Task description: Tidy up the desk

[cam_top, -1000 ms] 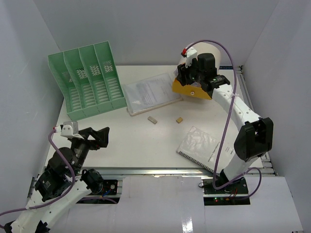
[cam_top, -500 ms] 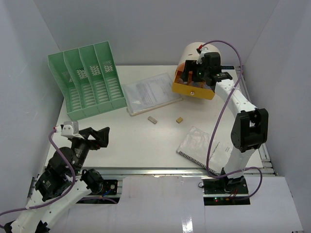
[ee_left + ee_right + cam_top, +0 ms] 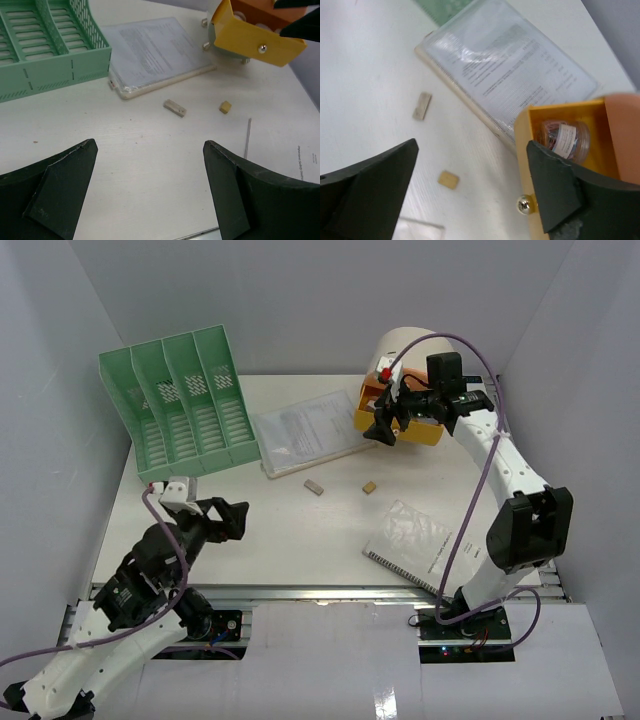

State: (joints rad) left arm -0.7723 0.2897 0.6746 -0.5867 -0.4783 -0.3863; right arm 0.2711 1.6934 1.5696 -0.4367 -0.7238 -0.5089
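The white desk (image 3: pixel 280 530) holds a clear document folder (image 3: pixel 305 430), a grey block (image 3: pixel 314 486), a small tan cube (image 3: pixel 370 486) and a spiral notebook (image 3: pixel 420 545). A yellow drawer (image 3: pixel 405 425) stands pulled out of a round white cabinet at the back right. In the right wrist view the drawer (image 3: pixel 570 165) holds a jar of paper clips (image 3: pixel 564 137). My right gripper (image 3: pixel 383 426) hovers open and empty beside the drawer front (image 3: pixel 472 145). My left gripper (image 3: pixel 228 515) is open and empty, over the desk's near left (image 3: pixel 150 145).
A green file rack (image 3: pixel 180 405) with several slots stands at the back left, touching the folder's left side. The block (image 3: pixel 175 107) and cube (image 3: pixel 226 106) lie ahead of my left gripper. White walls enclose the desk; an aluminium rail (image 3: pixel 330 592) runs along the near edge.
My right gripper has moved back a little to the front of the open drawer. My left arm has moved forward and right over the desk.
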